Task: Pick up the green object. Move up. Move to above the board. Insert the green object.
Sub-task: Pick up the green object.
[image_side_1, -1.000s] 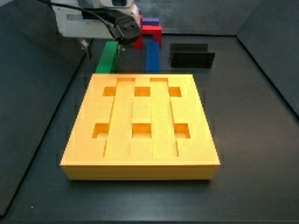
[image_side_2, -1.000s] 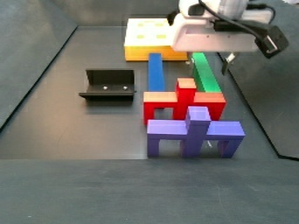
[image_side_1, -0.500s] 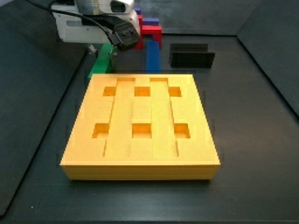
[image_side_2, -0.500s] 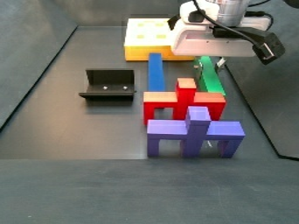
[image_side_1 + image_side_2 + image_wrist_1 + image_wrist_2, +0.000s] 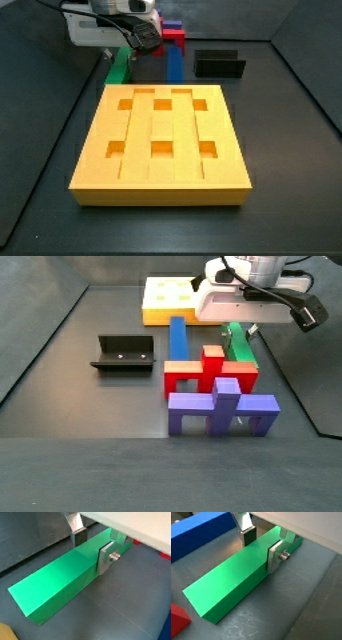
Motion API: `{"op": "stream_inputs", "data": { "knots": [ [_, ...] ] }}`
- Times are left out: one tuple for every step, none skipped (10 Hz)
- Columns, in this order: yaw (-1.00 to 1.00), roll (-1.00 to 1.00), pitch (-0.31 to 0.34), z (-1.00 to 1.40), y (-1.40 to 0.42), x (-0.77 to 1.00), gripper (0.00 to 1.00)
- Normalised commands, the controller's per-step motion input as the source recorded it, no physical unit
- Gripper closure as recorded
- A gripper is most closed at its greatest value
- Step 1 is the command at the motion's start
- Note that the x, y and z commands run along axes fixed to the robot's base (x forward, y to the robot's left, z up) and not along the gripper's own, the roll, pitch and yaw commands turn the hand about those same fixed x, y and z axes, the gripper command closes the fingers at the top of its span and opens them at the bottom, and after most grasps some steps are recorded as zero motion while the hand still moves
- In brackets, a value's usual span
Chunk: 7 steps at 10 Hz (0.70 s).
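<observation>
The green object [image 5: 60,582] [image 5: 230,579] lies flat on the dark floor, a long plain bar, seen in both wrist views. My gripper [image 5: 91,548] [image 5: 261,548] is down over its far half with a finger on each long side. One silver finger [image 5: 105,558] lies against the bar's side; the other finger [image 5: 78,534] lies against the opposite side, so the gripper is closed on the bar. In the side views the gripper [image 5: 130,48] [image 5: 247,326] hangs low over the green object [image 5: 120,68] [image 5: 242,348]. The orange-yellow board [image 5: 160,125] [image 5: 167,296] lies beside the bar's end.
A blue bar [image 5: 198,534] [image 5: 178,341] lies parallel to the green one. A red piece [image 5: 201,371] [image 5: 176,617] and a purple piece [image 5: 221,406] stand past the bars. A black box [image 5: 218,64] [image 5: 123,353] sits off to the side.
The gripper has come down a little over the green object and now straddles it. The pieces have not moved.
</observation>
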Motion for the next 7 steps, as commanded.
{"op": "stream_inputs", "data": {
  "knots": [
    [0.0, 0.0, 0.0, 0.0, 0.0, 0.0, 1.0],
    [0.0, 0.0, 0.0, 0.0, 0.0, 0.0, 1.0],
    [0.0, 0.0, 0.0, 0.0, 0.0, 0.0, 1.0],
    [0.0, 0.0, 0.0, 0.0, 0.0, 0.0, 1.0],
    [0.0, 0.0, 0.0, 0.0, 0.0, 0.0, 1.0],
    [0.0, 0.0, 0.0, 0.0, 0.0, 0.0, 1.0],
    [0.0, 0.0, 0.0, 0.0, 0.0, 0.0, 1.0]
  ]
}}
